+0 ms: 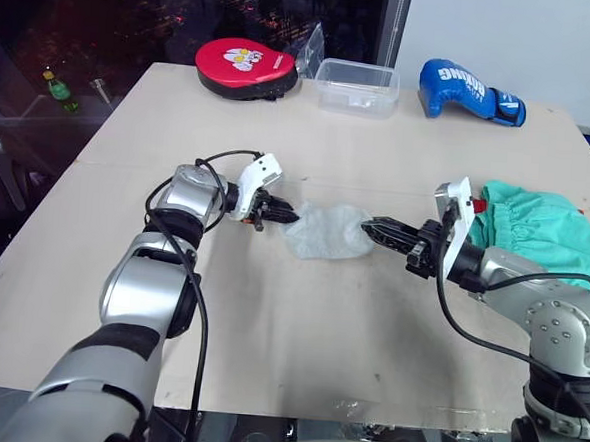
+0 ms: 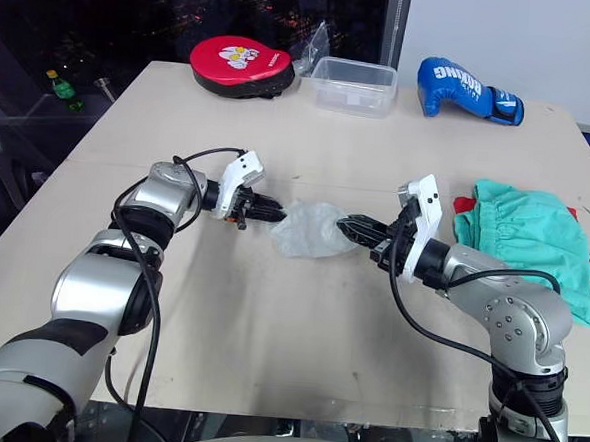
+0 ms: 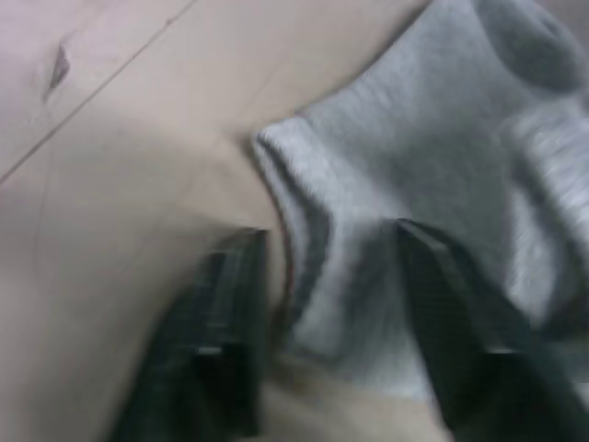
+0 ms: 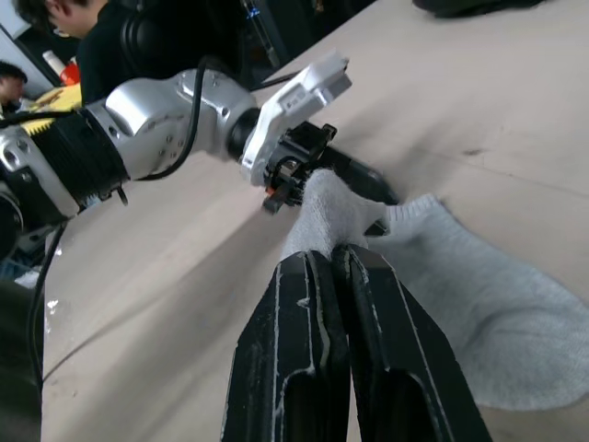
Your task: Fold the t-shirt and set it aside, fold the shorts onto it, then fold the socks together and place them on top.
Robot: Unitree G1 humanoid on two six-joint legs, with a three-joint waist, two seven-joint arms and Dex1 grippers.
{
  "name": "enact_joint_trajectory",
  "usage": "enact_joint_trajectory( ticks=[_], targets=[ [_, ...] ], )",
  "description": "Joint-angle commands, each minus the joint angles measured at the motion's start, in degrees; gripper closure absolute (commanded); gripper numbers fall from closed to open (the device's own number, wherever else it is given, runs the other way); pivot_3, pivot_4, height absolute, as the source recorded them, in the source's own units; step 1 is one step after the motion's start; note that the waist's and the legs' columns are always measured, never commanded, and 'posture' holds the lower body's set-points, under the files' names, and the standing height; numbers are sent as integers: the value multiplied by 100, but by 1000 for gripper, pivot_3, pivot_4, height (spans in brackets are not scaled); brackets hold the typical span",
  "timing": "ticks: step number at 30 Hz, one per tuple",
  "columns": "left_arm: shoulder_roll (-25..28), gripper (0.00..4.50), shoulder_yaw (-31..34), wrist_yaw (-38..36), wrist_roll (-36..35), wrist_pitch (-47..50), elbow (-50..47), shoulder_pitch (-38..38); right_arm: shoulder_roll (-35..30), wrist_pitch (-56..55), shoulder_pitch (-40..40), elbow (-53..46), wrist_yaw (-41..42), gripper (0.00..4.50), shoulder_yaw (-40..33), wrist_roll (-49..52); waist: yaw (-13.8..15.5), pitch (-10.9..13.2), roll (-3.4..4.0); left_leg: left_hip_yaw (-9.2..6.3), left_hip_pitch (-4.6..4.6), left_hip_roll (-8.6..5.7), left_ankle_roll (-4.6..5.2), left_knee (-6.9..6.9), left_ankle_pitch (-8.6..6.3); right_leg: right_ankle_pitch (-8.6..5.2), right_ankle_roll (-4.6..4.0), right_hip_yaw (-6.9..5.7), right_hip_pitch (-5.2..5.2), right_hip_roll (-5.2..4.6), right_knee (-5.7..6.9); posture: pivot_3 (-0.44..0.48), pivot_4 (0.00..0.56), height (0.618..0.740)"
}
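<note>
Fuzzy ribbed grey socks (image 1: 324, 233) mid-worktop (image 1: 296, 361), left tool (image 3: 327, 276) spread astride a cuff, right tool (image 4: 333, 262) pinched on sock fabric, gathered mint shorts (image 1: 540, 236) at three o'clock, clear plastic tub (image 1: 356, 87) at twelve.

We count one table (image 1: 298, 331). On it: one pair of grey socks (image 1: 326, 233), lying bunched so we can't split the two apart cleanly in the head views. One green shorts (image 1: 540, 236). One red t-shirt (image 2: 463, 204), just edges showing under the shorts. One round red mitt (image 1: 246, 66). One blue boxing glove (image 1: 468, 91). One clear plastic box (image 1: 357, 88). One clear plastic bag (image 1: 310, 47) behind the mitt. One green bottle (image 1: 57, 87) off the table. Two grippers: left gripper (image 1: 287, 217), right gripper (image 1: 373, 226). At least one person (image 4: 69, 18) in the right wrist view.
</note>
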Motion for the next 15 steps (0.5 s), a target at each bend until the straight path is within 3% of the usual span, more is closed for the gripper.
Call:
enact_joint_trajectory(
  ticks=[1,9,15],
  targets=[
    [8,4436,-318,-324,131,262,25,382,-39,-28,-92,-232,-128,4500,-226,344,2,0,0,0,0,2,0,0,0,0,0,0,0,0,0,0,150,740],
    [85,4476,-386,-682,-126,731,-1087,899,-17,-105,-59,-297,-323,4500,-367,1055,10,-2,2,1,-1,13,0,0,0,0,0,3,0,0,-1,0,150,740],
    [44,4476,-477,-416,-198,813,-1693,1347,-73,-209,-208,-333,-379,4500,-410,1774,20,-11,8,2,0,13,17,0,-10,0,0,7,1,0,-3,0,150,740]
  ],
)
